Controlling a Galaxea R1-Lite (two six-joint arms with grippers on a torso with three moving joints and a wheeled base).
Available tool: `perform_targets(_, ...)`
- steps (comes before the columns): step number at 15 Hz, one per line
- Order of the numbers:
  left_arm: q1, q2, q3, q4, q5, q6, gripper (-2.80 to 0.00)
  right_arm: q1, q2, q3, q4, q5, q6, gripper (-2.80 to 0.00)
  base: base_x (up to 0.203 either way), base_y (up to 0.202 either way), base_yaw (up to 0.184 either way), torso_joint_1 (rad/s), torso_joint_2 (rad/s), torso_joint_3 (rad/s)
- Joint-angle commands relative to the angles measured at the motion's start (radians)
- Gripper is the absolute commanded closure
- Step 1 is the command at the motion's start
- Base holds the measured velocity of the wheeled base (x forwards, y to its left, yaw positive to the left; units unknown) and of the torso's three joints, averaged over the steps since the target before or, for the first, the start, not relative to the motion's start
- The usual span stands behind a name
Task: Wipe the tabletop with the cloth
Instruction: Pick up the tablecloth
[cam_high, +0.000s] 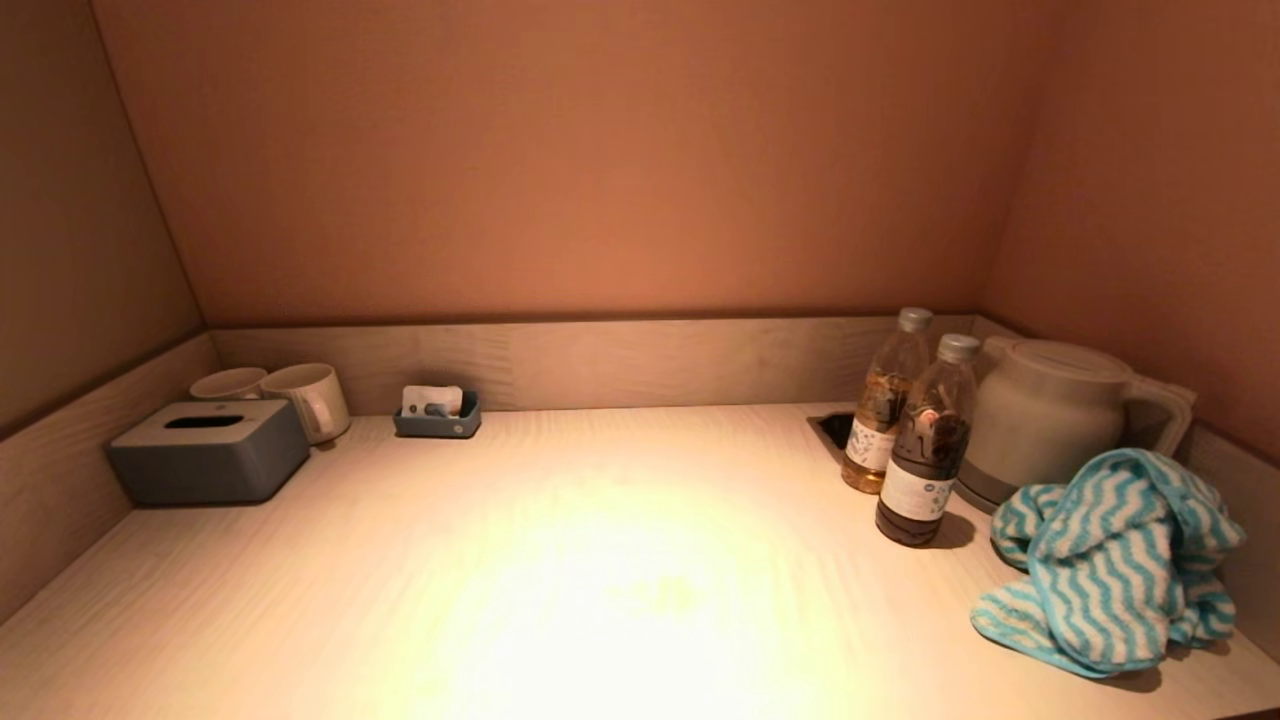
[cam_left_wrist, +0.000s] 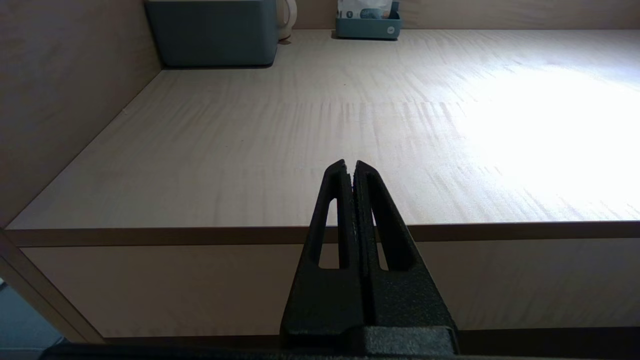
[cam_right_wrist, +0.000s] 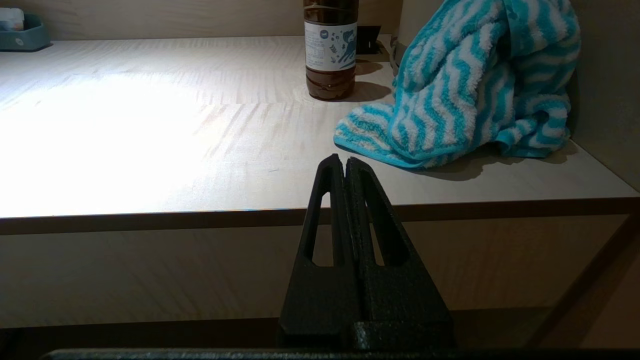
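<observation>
A crumpled teal-and-white striped cloth (cam_high: 1110, 560) lies at the right front of the pale wooden tabletop (cam_high: 600, 560), against the side wall; it also shows in the right wrist view (cam_right_wrist: 465, 90). My right gripper (cam_right_wrist: 346, 161) is shut and empty, held off the table's front edge, short of the cloth. My left gripper (cam_left_wrist: 350, 165) is shut and empty, held off the front edge at the left side. Neither arm shows in the head view.
Two drink bottles (cam_high: 925, 445) and a white kettle (cam_high: 1050, 415) stand behind the cloth. A grey tissue box (cam_high: 210, 450), two white mugs (cam_high: 300, 395) and a small grey tray (cam_high: 437, 415) stand at the back left. Walls enclose three sides.
</observation>
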Motion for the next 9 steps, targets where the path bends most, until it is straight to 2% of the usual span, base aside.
perform_targets(1,0.000,0.000,0.000,0.000,0.001,-0.001,0.00,0.000,0.000,0.000,-0.001,0.000,0.000,0.00,0.000,0.000,0.000,0.000,0.00,0.000)
perform_targets(9,0.000,0.000,0.000,0.000,0.000,-0.001,0.00,0.000,0.001,0.000,-0.001,0.000,-0.001,0.00,0.000,0.000,0.000,0.000,0.00,0.000)
